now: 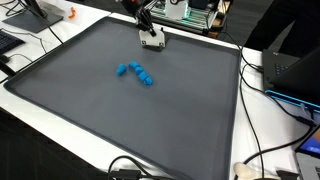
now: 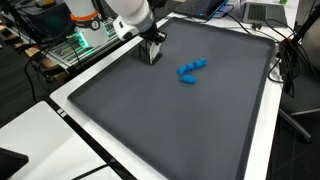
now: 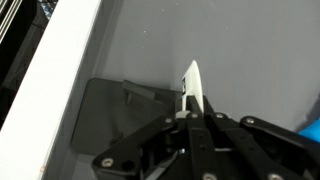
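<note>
My gripper [image 1: 152, 43] [image 2: 154, 57] stands low over the far edge of a dark grey mat [image 1: 120, 120] [image 2: 170, 120], fingers pointing down and shut. In the wrist view the gripper [image 3: 192, 85] ends in a thin white sliver between the closed fingertips; I cannot tell whether this is the pads or a thin thing held. A small cluster of blue pieces [image 1: 136, 73] [image 2: 190, 69] lies on the mat a short way from the gripper, apart from it. Its blue edge [image 3: 313, 128] shows at the right of the wrist view.
The table's white edge [image 3: 60, 70] runs close beside the gripper. Cables [image 1: 262, 110] trail over the white table beside the mat. A metal frame stands behind the arm. A laptop [image 1: 295, 70] sits off the mat's side.
</note>
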`<act>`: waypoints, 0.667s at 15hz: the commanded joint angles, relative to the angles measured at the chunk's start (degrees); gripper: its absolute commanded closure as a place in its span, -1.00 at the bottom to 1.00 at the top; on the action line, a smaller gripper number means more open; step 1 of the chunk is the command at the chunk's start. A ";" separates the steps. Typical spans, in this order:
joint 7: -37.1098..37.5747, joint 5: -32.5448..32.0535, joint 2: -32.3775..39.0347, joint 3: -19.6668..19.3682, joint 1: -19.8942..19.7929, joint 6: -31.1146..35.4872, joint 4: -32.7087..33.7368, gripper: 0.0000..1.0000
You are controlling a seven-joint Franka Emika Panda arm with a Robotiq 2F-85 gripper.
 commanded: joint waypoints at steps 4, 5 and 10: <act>-3.78 6.25 -3.10 0.14 -0.42 5.97 -5.18 0.98; -4.23 7.13 -3.10 0.19 -0.38 6.40 -5.51 0.98; -6.07 10.21 -3.41 0.23 -0.31 8.30 -6.99 0.98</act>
